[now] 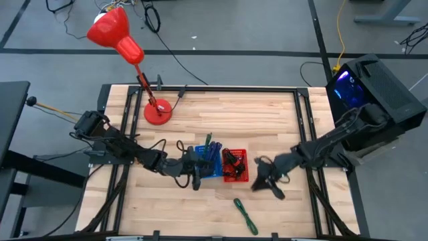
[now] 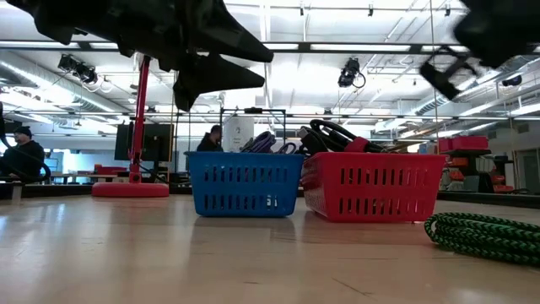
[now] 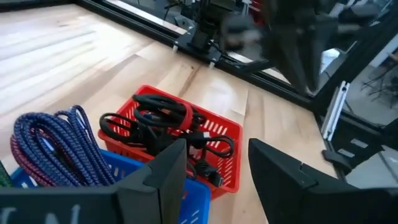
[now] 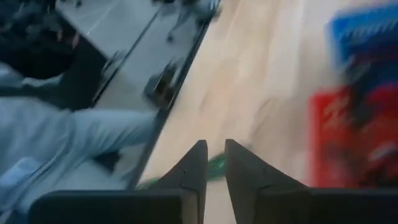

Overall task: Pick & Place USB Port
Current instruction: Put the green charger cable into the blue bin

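Note:
A blue basket (image 1: 212, 159) (image 2: 243, 183) and a red basket (image 1: 235, 167) (image 2: 371, 186) stand side by side on the table's middle. The blue one holds a blue-purple braided cable (image 3: 56, 143). The red one (image 3: 219, 132) holds black and red cables (image 3: 165, 118). A coiled green cable (image 1: 245, 215) (image 2: 485, 236) (image 4: 217, 165) lies on the wood near the near edge. My left gripper (image 1: 195, 175) (image 3: 217, 149) hangs open above the blue basket's near side. My right gripper (image 1: 264, 181) (image 4: 214, 158) hovers right of the red basket, its fingers a narrow gap apart, holding nothing.
A red desk lamp (image 1: 127, 47) stands on its round base (image 1: 158, 111) at the far left of the table. A black computer case (image 1: 374, 94) sits off the right edge. A person's legs (image 4: 56, 143) show beyond the near edge. Bare wood lies between the baskets and the green cable.

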`<state>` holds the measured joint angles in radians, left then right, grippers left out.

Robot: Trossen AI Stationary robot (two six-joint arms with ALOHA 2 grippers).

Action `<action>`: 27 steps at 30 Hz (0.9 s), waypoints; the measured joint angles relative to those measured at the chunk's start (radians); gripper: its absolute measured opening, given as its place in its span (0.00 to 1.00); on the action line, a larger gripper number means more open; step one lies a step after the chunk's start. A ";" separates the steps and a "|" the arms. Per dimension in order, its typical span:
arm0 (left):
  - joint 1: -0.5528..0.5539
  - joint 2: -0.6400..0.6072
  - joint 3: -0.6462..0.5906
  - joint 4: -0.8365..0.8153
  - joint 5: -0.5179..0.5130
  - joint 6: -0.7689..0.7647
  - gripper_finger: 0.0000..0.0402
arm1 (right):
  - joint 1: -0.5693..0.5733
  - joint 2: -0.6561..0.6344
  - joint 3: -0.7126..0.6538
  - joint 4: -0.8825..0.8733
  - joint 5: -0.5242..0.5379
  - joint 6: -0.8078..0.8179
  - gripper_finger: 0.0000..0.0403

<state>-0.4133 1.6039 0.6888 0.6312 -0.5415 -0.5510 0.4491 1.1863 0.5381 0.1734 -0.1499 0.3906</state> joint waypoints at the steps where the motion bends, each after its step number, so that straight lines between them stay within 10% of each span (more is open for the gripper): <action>1: 0.000 0.000 0.000 0.000 0.000 0.010 0.44 | 0.031 0.018 0.000 -0.004 0.000 0.040 0.15; 14: -0.001 0.001 0.000 -0.036 0.000 0.048 0.44 | 0.260 0.301 0.000 0.218 0.071 0.441 0.16; 27: 0.000 0.001 0.000 -0.061 0.006 0.050 0.44 | 0.297 0.520 0.000 0.390 0.084 0.587 0.40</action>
<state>-0.4137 1.6051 0.6885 0.5701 -0.5350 -0.5014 0.7464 1.7059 0.5381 0.5630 -0.0660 0.9776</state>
